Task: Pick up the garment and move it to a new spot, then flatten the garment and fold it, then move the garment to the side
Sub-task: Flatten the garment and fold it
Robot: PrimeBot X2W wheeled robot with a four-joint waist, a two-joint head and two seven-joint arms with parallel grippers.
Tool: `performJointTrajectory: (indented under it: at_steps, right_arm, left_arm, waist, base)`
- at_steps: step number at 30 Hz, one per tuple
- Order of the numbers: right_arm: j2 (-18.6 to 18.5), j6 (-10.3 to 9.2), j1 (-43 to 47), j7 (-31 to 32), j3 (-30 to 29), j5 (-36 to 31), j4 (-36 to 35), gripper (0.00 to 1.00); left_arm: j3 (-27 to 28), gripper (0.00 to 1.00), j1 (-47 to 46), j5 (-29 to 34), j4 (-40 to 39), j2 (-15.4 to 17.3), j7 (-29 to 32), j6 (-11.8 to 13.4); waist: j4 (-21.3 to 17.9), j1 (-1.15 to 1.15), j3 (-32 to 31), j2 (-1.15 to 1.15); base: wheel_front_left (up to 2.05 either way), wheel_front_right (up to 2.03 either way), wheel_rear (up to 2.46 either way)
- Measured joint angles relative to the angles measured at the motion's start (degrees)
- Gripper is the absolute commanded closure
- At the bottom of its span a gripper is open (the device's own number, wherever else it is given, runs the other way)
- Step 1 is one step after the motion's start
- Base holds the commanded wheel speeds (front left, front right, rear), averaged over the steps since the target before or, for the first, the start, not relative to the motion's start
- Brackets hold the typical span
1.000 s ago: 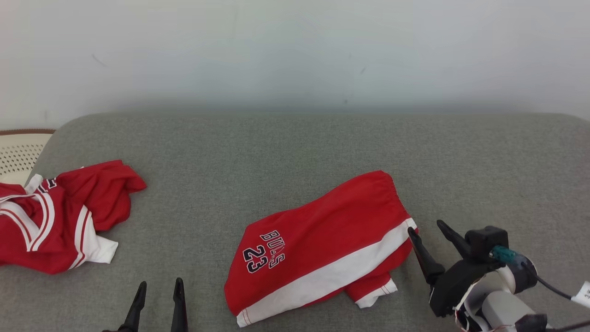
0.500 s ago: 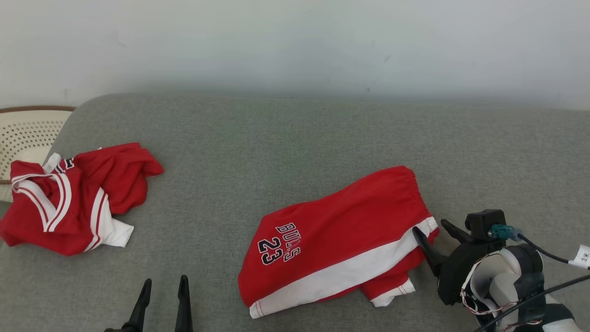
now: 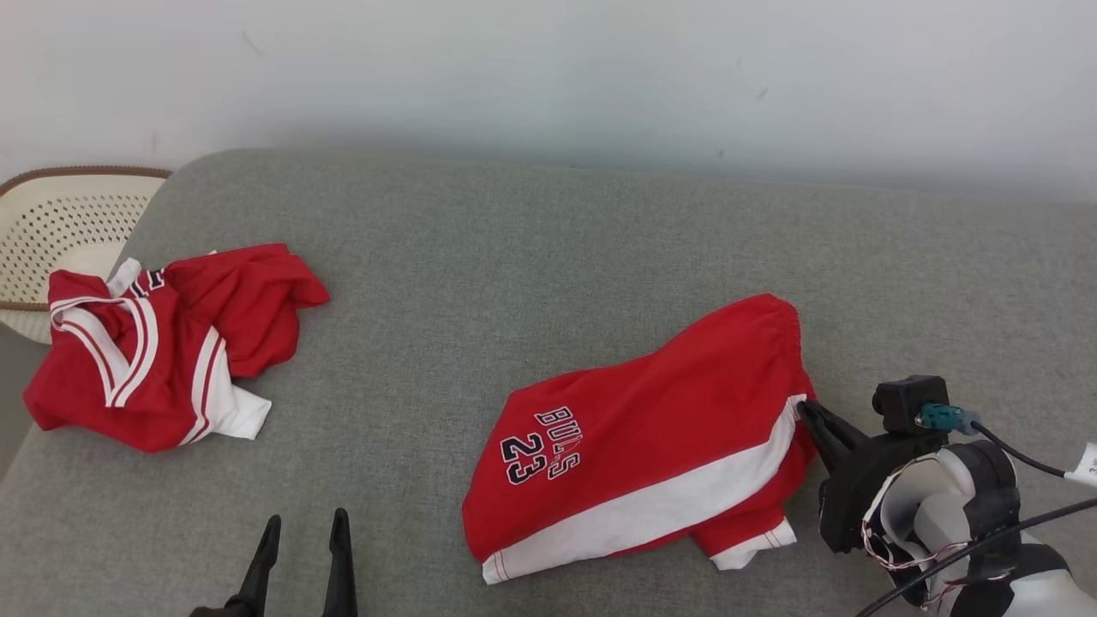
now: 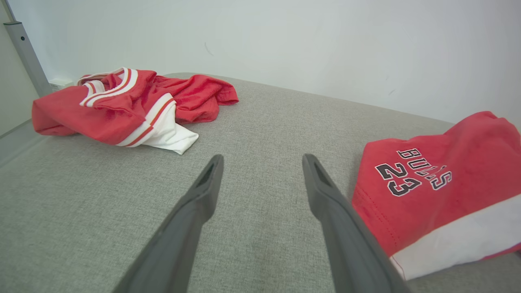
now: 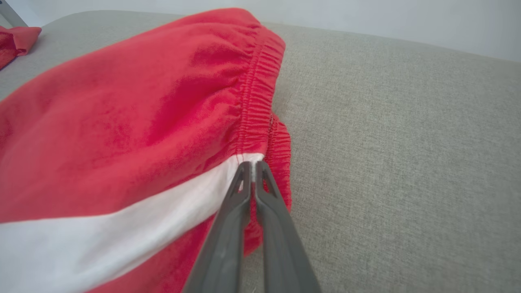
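Note:
The garment (image 3: 651, 437) is a pair of red shorts with a white side stripe and a "BULLS 23" print, lying on the grey cushion (image 3: 514, 257) right of centre. My right gripper (image 3: 810, 411) is shut on the garment's waistband where the white stripe ends; the right wrist view shows the fingertips (image 5: 253, 171) pinching the elastic edge of the shorts (image 5: 142, 122), slightly lifted. My left gripper (image 3: 302, 531) stands open at the lower left, apart from the cloth. Its left wrist view shows the open gripper (image 4: 260, 162) with the shorts (image 4: 439, 187) to its right.
A crumpled red and white jersey (image 3: 163, 343) lies at the cushion's left end, also in the left wrist view as the jersey (image 4: 126, 106). A cream perforated basket (image 3: 51, 223) stands beyond the left edge. A pale wall runs behind the cushion.
The right gripper moved in and closed on the shorts' waistband corner, which now bunches up. The head camera has shifted, moving the whole picture. The left gripper stays open.

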Motion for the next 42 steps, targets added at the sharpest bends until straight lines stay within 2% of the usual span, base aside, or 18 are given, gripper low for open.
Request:
performJointTrajectory:
  at_steps: [4,9,17,18,25,33,42]
  right_arm:
    - [-0.18,0.0,0.07,-2.22,1.53,1.13,-0.47,1.0]
    - [-0.71,0.0,2.12,-3.92,2.12,3.65,-6.09,1.0]
    - [-5.05,0.0,6.01,-4.38,1.38,3.48,-15.99,1.0]
    - [-6.23,0.0,7.47,-4.39,0.13,3.15,-18.78,1.0]
    - [-10.09,0.0,14.71,-4.39,-4.17,1.09,-25.54,1.0]
    - [-12.06,0.0,22.45,-1.31,-6.53,2.03,-35.61,1.0]
    - [-14.74,0.0,30.52,1.2,-12.54,4.24,-44.67,1.0]
  left_arm:
    - [0.46,0.0,0.26,0.03,0.67,-0.08,0.0,-0.08]
    - [1.13,0.0,1.39,-0.01,1.65,-0.1,0.0,-0.53]
    - [1.46,0.0,2.42,-0.33,2.1,-0.12,0.0,-0.54]
    - [1.4,0.0,2.52,-0.41,2.18,-0.12,0.0,-0.53]
    - [1.29,0.0,2.63,-0.82,2.16,-0.13,0.0,0.0]
    - [1.49,0.0,2.92,-0.9,2.33,-0.13,-0.01,-0.01]
    - [2.32,0.0,3.39,-0.92,2.45,-0.14,-0.01,-0.35]
  waist:
    - [-0.57,0.0,-0.74,0.0]
    - [-2.21,-0.01,-2.32,0.0]
    - [-6.33,-0.01,-4.15,0.0]
    - [-7.32,-0.01,-4.33,0.0]
    - [-9.63,-0.01,-4.28,0.0]
    - [-10.38,-0.01,-4.35,0.0]
    - [-10.77,-0.01,-5.05,-0.01]
  base:
    - [0.0,0.0,0.0]
    - [0.0,0.0,0.0]
    - [0.0,0.0,0.0]
    - [0.0,0.0,0.0]
    - [0.0,0.0,0.0]
    - [0.0,0.0,0.0]
    - [0.0,0.0,0.0]
